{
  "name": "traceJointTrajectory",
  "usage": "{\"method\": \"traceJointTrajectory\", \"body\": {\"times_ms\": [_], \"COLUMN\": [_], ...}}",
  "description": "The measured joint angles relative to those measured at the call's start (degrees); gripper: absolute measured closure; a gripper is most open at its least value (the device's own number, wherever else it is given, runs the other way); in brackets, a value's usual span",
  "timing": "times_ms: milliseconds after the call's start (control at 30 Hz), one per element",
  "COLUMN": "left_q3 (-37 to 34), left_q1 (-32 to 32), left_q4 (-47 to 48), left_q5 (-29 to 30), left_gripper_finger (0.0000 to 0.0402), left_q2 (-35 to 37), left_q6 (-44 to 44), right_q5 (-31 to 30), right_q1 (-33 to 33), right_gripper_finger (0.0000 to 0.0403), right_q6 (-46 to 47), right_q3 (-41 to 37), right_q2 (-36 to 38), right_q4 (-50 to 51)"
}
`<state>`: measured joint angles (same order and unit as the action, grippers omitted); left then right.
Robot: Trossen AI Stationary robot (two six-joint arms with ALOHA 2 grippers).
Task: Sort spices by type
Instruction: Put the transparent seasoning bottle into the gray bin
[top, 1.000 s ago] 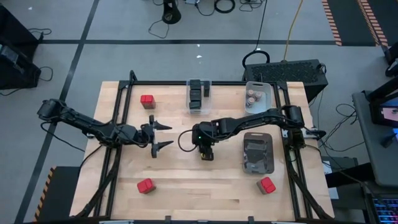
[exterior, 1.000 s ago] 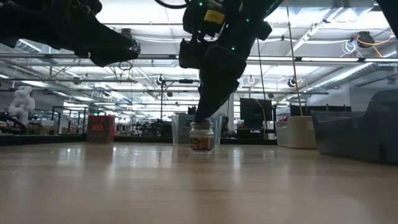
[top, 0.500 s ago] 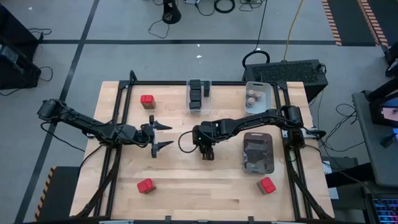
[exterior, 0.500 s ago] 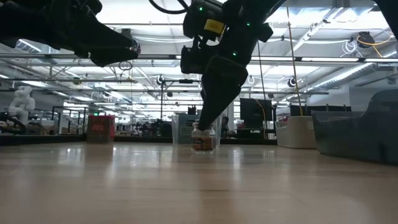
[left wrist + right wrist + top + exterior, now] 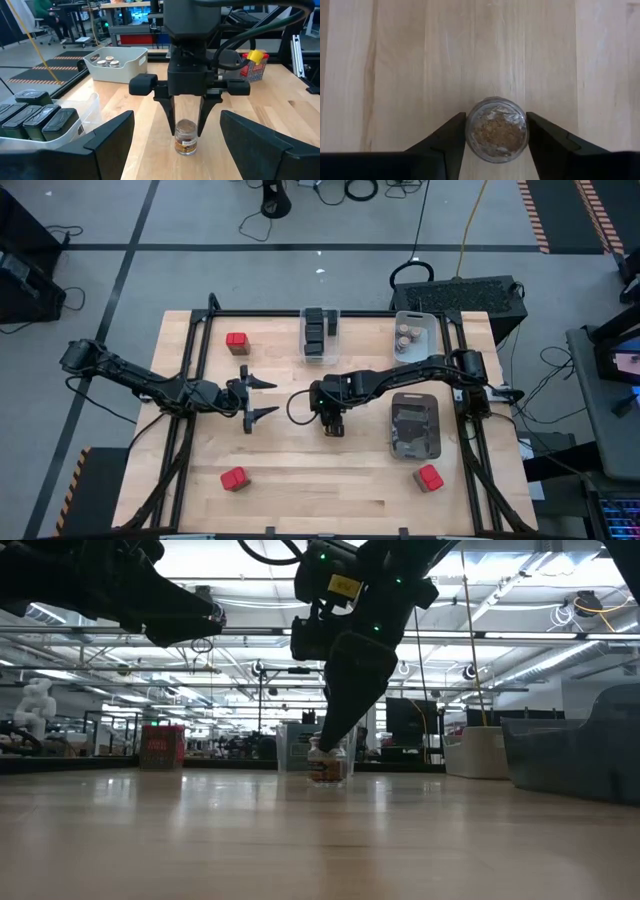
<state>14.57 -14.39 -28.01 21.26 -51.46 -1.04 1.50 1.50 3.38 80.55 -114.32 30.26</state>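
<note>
While the right gripper stands straight down over a small round jar at the centre of the high view, its fingers pinch the jar's sides, touching the glass on both flanks. The jar sits upright on the surface, tan contents showing through the top.

Handling, as judged: clear rigid wall, likely glass, so smooth and apt to slip or roll if tipped; light. Best taken across the body below the cap, as now, square to the axis.

The left gripper waits left of centre, fingers spread, holding nothing.

Red tins lie apart: upper left, lower left, lower right. Dark tins fill a clear bin at top centre; like jars sit in a white bin at upper right.

Surface: pale wood planks, black rails. Room: open workshop, ceiling lights, cables on grey floor.
</note>
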Motion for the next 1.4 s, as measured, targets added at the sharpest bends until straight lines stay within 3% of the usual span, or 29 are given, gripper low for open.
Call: {"method": "traceJointTrajectory", "body": {"times_ms": [100,367,700,1067,1400], "left_q3": [0.0,0.0,0.0,0.1,0.1], "left_q1": [0.0,0.0,0.0,0.0,0.0], "left_q4": [0.0,0.0,0.3,0.2,0.1], "left_q5": [0.0,0.0,0.0,0.0,0.0], "left_gripper_finger": [0.01,0.01,0.01,0.01,0.01], "left_q2": [0.0,0.0,0.0,0.0,0.0], "left_q6": [0.0,0.0,0.0,-0.1,-0.2], "right_q5": [0.1,0.5,0.1,-4.8,-5.0], "right_q1": [0.0,-0.1,-4.7,-16.6,-32.3], "right_gripper_finger": [0.0253,0.0255,0.0254,0.0254,0.0254], "right_q6": [0.0,-0.7,-1.1,-1.2,-2.7], "right_q3": [0.0,0.2,0.5,0.6,0.6], "right_q2": [0.0,1.3,12.3,25.1,26.7], "right_q4": [-0.1,3.6,13.3,26.6,36.5]}}
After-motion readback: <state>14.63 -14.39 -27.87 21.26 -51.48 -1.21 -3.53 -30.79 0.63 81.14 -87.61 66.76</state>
